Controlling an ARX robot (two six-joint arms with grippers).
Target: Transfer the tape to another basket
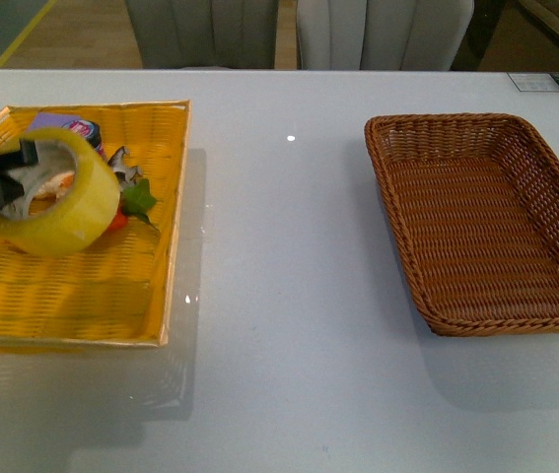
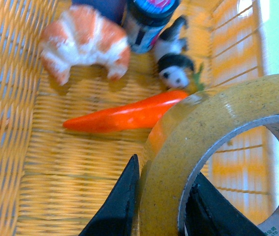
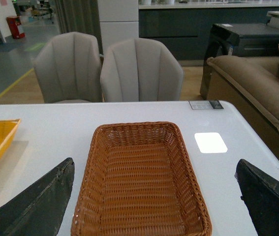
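Observation:
My left gripper [image 1: 1, 175] is shut on the tape [image 1: 67, 197], a wide yellowish roll, and holds it over the yellow tray-basket [image 1: 82, 305] at the left. In the left wrist view the black fingers [image 2: 119, 206] pinch the wall of the tape [image 2: 188, 142], one outside and one inside the white core. The brown wicker basket [image 1: 486, 227] stands empty at the right. It is in the lower middle of the right wrist view [image 3: 139, 182], with my right gripper [image 3: 151, 206] open above its near end.
In the yellow tray lie a toy croissant [image 2: 85, 42], an orange carrot [image 2: 127, 115], a panda figure [image 2: 173, 61] and a dark jar [image 2: 146, 19]. Bare white table [image 1: 279, 296] lies between the baskets. Chairs [image 3: 105, 69] stand behind the table.

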